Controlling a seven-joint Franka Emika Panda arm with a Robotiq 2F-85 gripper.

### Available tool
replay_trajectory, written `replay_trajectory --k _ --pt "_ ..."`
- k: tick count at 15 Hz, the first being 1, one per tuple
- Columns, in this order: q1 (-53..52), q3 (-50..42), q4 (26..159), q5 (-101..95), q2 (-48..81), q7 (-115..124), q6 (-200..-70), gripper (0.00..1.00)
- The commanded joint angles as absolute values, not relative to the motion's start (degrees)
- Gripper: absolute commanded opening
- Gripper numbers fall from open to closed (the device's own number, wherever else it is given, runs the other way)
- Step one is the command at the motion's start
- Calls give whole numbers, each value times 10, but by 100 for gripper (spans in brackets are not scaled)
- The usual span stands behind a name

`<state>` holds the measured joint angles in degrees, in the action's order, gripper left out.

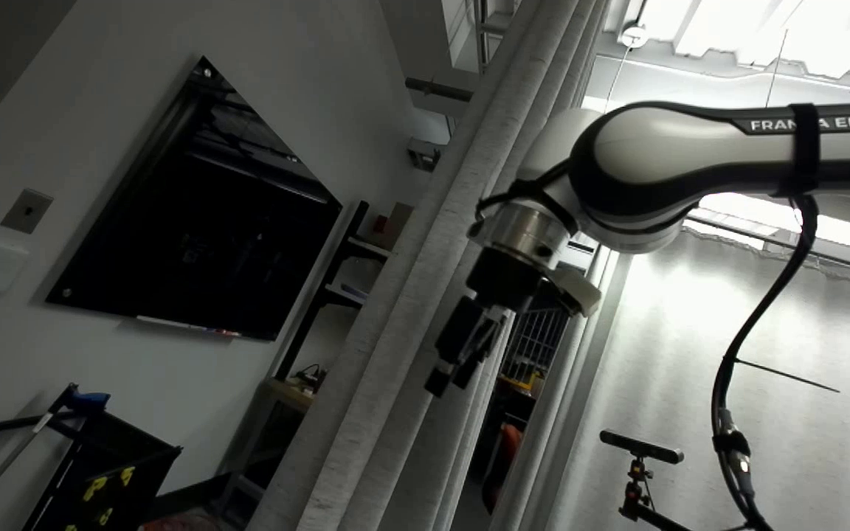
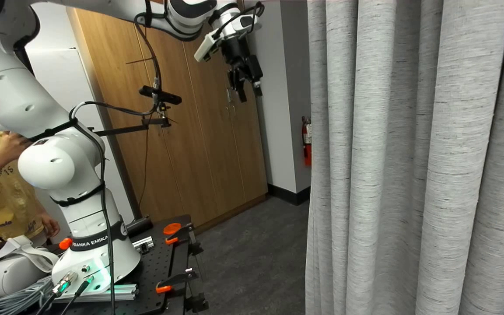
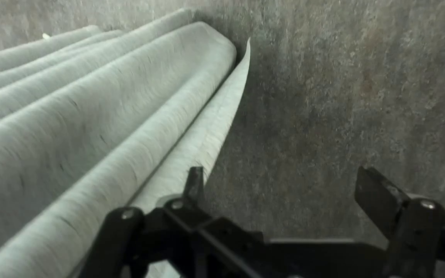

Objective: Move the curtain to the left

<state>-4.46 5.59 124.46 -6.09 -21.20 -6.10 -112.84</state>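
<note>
The curtain is light grey with deep vertical folds. It hangs in both exterior views, at the right (image 2: 374,157) and running diagonally through the middle (image 1: 395,332). In the wrist view the curtain (image 3: 122,127) fills the left side, with its free edge ending near the picture's middle. My gripper (image 3: 279,170) is open, with its fingers wide apart and floor and a bit of the curtain's edge seen between them. Its left finger overlaps the curtain's edge in the wrist view; I cannot tell whether they touch. The gripper also shows in both exterior views (image 1: 451,379) (image 2: 250,92), pointing down.
A camera on a mount (image 2: 160,95) stands below the forearm. Wooden cabinets (image 2: 177,131) and a red fire extinguisher (image 2: 307,140) are behind. The robot stands on a black table (image 2: 155,258) with orange clamps. A person in yellow (image 2: 7,192) is beside the base.
</note>
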Motion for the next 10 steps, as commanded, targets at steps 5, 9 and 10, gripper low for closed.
replay_trajectory --k 5,9,10 --pt "-67 117 1161 -81 -122 54 -1152 100" --pt "-65 112 1151 -81 -113 54 -1151 100" --pt "-65 112 1150 -81 -113 54 -1151 100"
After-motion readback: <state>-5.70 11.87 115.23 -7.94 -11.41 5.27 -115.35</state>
